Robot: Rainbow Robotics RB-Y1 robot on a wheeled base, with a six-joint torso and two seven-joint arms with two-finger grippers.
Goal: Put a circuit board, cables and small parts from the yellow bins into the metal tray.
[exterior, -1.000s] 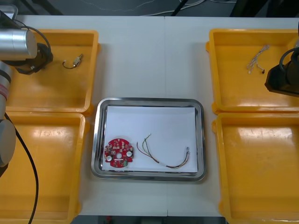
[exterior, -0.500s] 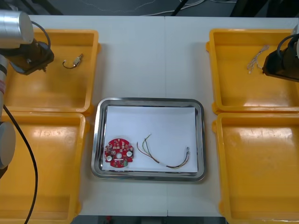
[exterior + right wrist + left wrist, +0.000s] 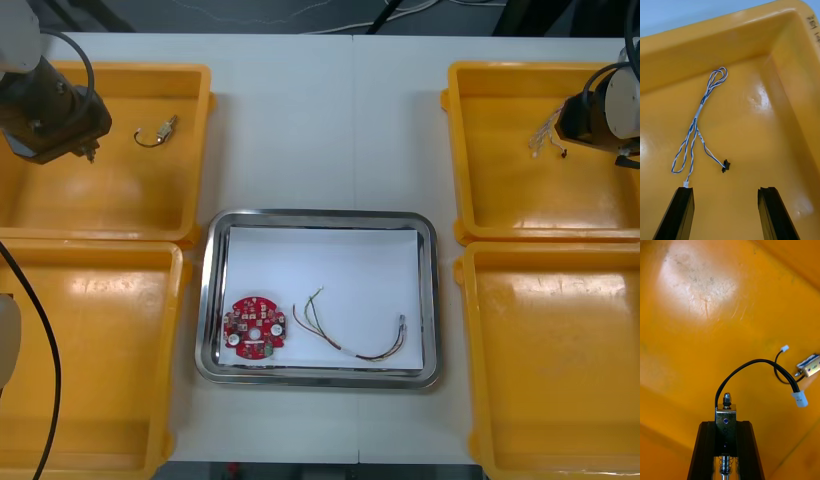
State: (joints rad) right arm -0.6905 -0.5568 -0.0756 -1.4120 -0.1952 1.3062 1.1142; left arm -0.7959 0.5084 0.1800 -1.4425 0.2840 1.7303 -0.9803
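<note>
The left gripper (image 3: 725,422) is pinching a small metal part (image 3: 726,413) with a black cable (image 3: 756,360) trailing from it. It is hanging over the far-left yellow bin (image 3: 190,110) beyond the metal tray (image 3: 212,300), where a second metal part (image 3: 808,366) is lying nearby. The right gripper (image 3: 726,189) is hovering, fingers spread, over the far-right yellow bin (image 3: 470,150) beyond the tray, with the twisted blue and white cable (image 3: 695,122) lying just ahead of them. Inside the tray, a round red circuit board (image 3: 254,327) is sitting at its near-left corner, with a red and yellow cable (image 3: 350,335) lying beside it.
</note>
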